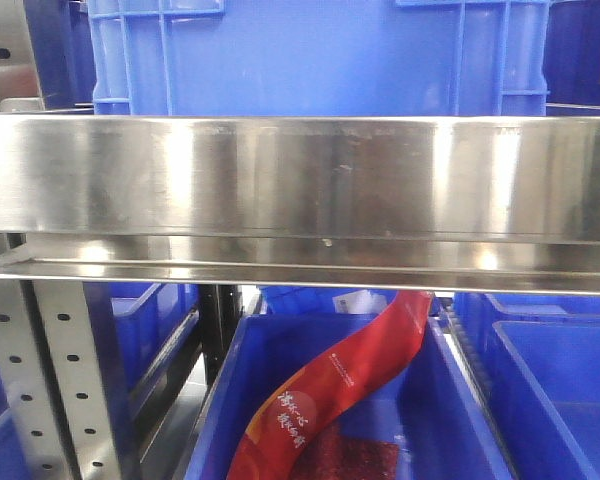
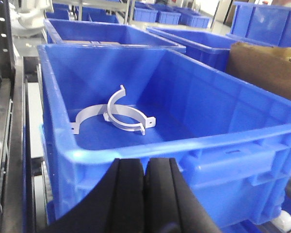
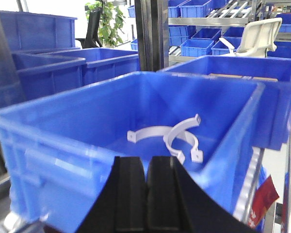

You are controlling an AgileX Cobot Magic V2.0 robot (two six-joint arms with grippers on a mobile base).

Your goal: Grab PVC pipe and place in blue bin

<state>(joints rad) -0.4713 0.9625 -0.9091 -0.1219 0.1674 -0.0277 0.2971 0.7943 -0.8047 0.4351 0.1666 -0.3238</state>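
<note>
Up front, exterior view: steel shelf rail (image 1: 300, 180), no arms visible. Left wrist: left gripper (image 2: 144, 187) pads together, empty, near the blue bin (image 2: 194, 141); two PVC pipe (image 2: 128, 114) clamps inside. Right wrist: right gripper (image 3: 146, 187) closed, empty; same two clamps.

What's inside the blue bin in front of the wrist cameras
Two white half-ring clamps lie on the floor of the blue bin, overlapping, one leaning up against the other. Nothing else shows inside, though the near wall hides the front strip of the floor.
</note>
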